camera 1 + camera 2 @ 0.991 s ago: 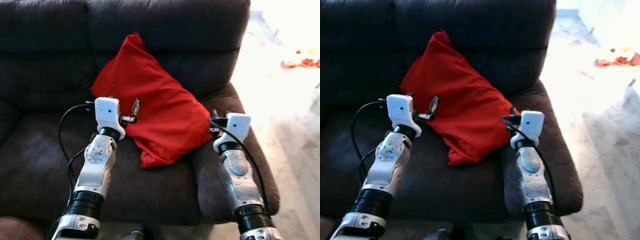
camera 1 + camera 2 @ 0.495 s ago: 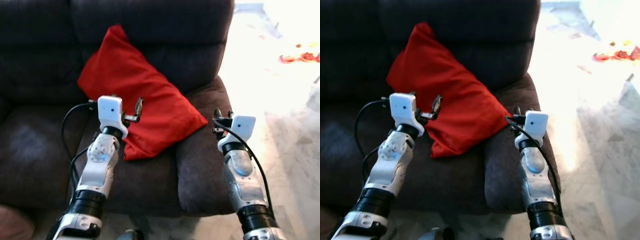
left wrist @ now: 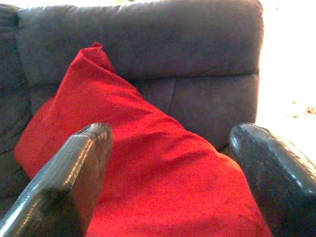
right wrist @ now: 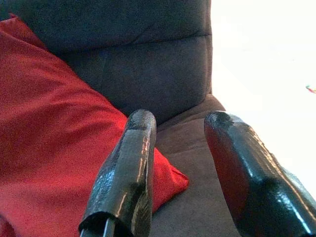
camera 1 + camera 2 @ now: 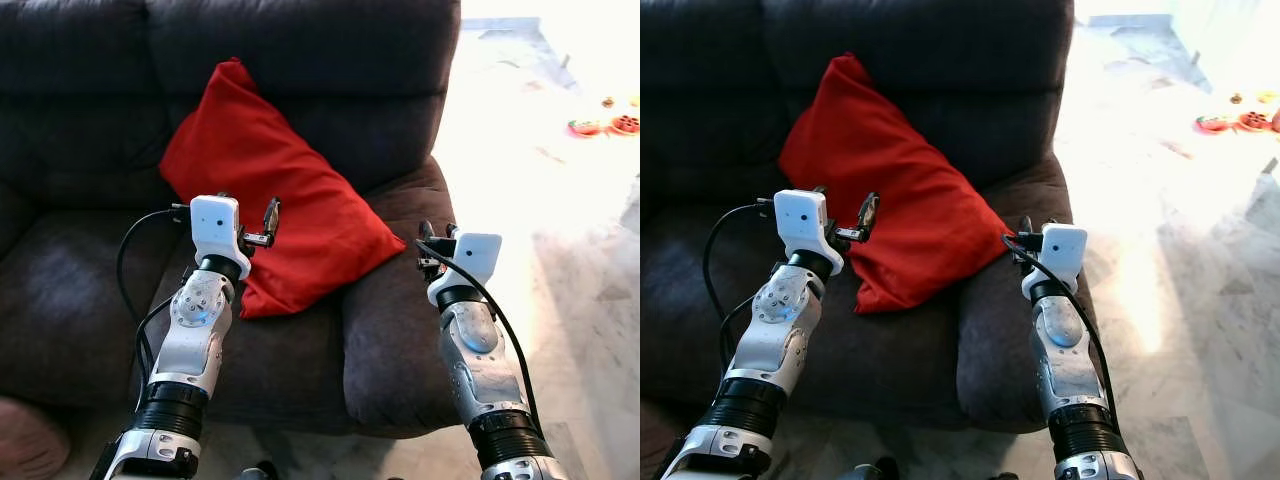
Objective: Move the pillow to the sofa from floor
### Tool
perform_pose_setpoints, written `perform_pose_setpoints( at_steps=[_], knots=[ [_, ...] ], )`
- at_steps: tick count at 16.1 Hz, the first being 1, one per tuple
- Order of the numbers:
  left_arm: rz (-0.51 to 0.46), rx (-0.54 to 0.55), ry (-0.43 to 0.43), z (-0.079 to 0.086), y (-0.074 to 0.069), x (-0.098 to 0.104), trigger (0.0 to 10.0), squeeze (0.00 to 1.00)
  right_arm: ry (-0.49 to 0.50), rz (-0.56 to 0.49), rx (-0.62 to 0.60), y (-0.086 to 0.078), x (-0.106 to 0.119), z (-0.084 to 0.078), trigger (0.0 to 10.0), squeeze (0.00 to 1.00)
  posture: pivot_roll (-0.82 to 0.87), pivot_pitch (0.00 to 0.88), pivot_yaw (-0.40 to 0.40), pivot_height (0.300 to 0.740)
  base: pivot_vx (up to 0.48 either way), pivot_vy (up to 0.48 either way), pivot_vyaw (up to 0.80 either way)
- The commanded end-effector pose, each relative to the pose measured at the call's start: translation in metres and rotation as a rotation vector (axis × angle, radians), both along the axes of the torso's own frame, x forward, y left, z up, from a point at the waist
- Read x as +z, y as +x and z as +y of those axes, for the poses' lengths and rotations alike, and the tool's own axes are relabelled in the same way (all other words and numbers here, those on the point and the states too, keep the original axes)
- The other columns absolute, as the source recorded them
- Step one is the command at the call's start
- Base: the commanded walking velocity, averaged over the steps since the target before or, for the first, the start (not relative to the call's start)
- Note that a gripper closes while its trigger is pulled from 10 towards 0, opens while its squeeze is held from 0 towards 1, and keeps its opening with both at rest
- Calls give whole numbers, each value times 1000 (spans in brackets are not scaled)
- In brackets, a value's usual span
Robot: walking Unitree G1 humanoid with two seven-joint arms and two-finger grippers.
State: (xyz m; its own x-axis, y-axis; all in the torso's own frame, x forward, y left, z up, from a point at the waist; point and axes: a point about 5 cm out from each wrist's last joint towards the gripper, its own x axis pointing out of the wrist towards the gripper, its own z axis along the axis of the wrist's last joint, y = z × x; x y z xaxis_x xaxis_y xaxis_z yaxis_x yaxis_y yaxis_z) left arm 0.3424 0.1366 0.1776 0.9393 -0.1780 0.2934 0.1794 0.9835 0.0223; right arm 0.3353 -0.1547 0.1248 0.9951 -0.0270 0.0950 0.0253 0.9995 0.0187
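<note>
A red pillow (image 5: 280, 200) lies on the dark sofa (image 5: 90, 290), its top corner leaning against the backrest. My left gripper (image 5: 252, 222) hovers at the pillow's near left edge; in the left wrist view this gripper (image 3: 170, 140) is open, with the pillow (image 3: 148, 168) lying beyond its fingers and not held. My right gripper (image 5: 432, 242) is above the sofa's right armrest (image 5: 390, 330), a little right of the pillow's lower corner. The right wrist view has this gripper (image 4: 180, 121) open and empty, with the pillow (image 4: 49, 128) to one side.
The sofa backrest (image 5: 330, 50) rises behind the pillow. Bright marble floor (image 5: 560, 220) spreads to the right, with small red objects (image 5: 600, 125) lying far off. A brownish rounded thing (image 5: 25, 445) sits at the sofa's front lower left.
The whole view has shifted, so the sofa and pillow sit further left. The pillow stays on the seat. My right gripper is further from the pillow's corner, over the armrest.
</note>
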Motion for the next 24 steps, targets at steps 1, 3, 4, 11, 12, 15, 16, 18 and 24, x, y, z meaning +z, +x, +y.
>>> perform_pose_setpoints(
  at_steps=[1, 3, 4, 11, 12, 15, 16, 18, 24],
  knots=[
    [19, 20, 12, 6, -1, -5, 10000, 0, -3, 16, 12, 0, -3, 3, 10000, 0, 49, 149, 37, 739, 0, 0, 0],
    [34, 36, -2, 9, -3, -13, 10000, 0, -2, 24, 11, -1, -6, 3, 10000, 0, 49, 149, 37, 739, 0, 0, 0],
    [24, 45, -18, 11, -4, -14, 10000, 0, 1, 21, 9, -1, -6, 2, 10000, 0, 48, 150, 37, 739, 0, 0, 0],
    [-22, 67, 78, 11, -15, -26, 10000, 0, 29, -68, -10, -15, -10, -8, 10000, 0, 44, 142, 36, 739, 0, 0, 0],
    [-35, 66, 71, 10, -15, -24, 10000, 0, 26, -85, -13, -15, -7, -8, 10000, 0, 41, 138, 37, 739, 0, 0, 0],
    [-96, 62, 58, 7, -16, -11, 10000, 0, 30, -150, -2, -7, 13, -4, 10000, 0, 35, 122, 41, 739, 0, 0, 0],
    [-92, 64, 60, 6, -18, -14, 10000, 0, 31, -150, 0, -8, 12, -3, 10000, 0, 35, 109, 44, 739, 0, 0, 0],
    [-85, 73, 53, 5, -25, -19, 10000, 0, 28, -144, 0, -11, 8, -3, 10000, 0, 27, 97, 45, 739, 0, 0, 0],
    [-60, 107, 73, 16, -40, -30, 10000, 0, 12, -126, -5, -22, -1, -12, 10000, 0, 21, 18, 41, 739, 0, 0, 0]
  ],
)
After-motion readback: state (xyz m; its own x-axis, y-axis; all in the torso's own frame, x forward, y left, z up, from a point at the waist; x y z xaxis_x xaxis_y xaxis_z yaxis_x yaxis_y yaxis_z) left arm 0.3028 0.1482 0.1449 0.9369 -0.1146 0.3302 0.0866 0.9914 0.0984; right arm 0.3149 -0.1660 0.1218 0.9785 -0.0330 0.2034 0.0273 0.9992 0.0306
